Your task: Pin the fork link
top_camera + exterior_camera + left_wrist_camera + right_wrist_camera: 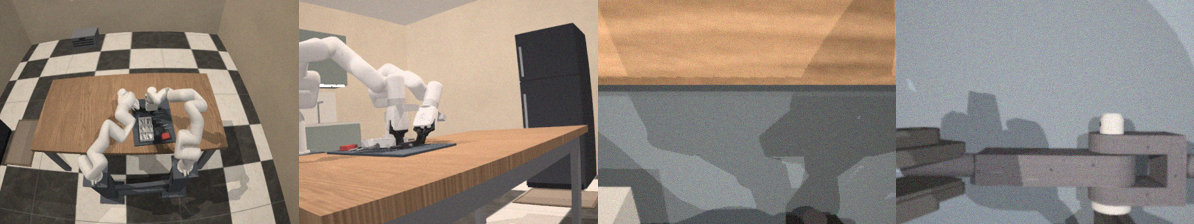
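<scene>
The fork link [1176, 170] lies over the mat with the rounded end of the eye plate [1056, 170] between its cheeks. The pin [1112, 124] passes through both cheeks: its plain end stands out at the top of the right wrist view, and its wider head [1111, 208] is at the lower cheek, seemingly against it. My left gripper [947, 163] [420, 143] is shut on the narrow end of the eye plate. My right gripper [398, 142] is shut with nothing between its fingers. Its dark fingertips show just below the pin head, touching or nearly so.
The white parts box [145, 128] stands on the dark mat [140, 143] in front of the grippers. A red block [165, 135] and several thin parts lie to its right. Both arms reach in close together over the mat's back part.
</scene>
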